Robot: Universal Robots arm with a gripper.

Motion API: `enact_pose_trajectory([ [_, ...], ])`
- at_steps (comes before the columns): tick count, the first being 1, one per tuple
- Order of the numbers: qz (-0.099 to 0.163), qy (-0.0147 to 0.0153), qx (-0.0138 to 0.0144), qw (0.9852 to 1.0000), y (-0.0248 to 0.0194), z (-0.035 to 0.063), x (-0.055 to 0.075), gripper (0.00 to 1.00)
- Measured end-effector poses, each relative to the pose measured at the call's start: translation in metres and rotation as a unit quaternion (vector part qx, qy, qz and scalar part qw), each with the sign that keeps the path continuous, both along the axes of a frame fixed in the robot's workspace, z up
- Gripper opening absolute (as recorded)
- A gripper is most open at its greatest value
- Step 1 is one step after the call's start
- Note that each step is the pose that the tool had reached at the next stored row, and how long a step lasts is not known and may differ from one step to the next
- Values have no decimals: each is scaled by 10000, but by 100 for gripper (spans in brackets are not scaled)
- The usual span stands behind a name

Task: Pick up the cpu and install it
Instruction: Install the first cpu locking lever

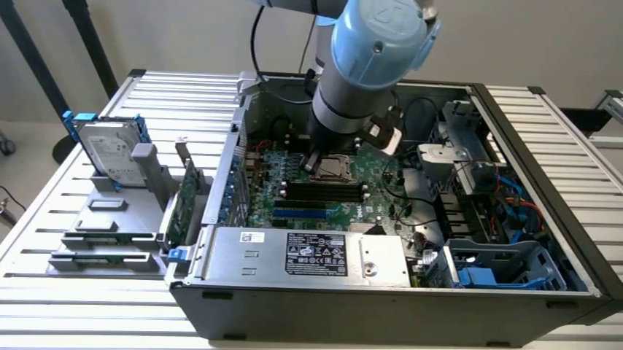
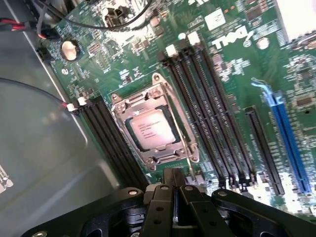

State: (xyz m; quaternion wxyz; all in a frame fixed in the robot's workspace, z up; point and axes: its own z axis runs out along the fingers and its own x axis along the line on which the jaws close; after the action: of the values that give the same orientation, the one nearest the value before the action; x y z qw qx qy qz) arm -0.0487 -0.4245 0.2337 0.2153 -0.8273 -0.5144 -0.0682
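You are looking at a slatted metal table (image 1: pixel 87 292) that is carrying everything here. An open computer case (image 1: pixel 389 292) is lying on it toward the exterior view's right, and a grey holder rack (image 1: pixel 117 233) is sitting just beside it on the left, holding a hard drive (image 1: pixel 109 153) and a green circuit card (image 1: pixel 185 200) upright.

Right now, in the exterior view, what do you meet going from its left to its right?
hard drive → green circuit card → cpu in the motherboard socket, under the arm → blue drive bay bracket.
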Motion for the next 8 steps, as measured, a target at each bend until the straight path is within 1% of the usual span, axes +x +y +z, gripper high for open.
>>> enact_pose_trajectory([
  [3,-17,17,-1,10000,-76,54,0,11],
  [5,-32,26,-1,10000,-124,63,0,11],
  [6,-42,26,0,10000,-138,62,0,11],
  [8,-57,25,1,10000,-144,47,-4,11],
])
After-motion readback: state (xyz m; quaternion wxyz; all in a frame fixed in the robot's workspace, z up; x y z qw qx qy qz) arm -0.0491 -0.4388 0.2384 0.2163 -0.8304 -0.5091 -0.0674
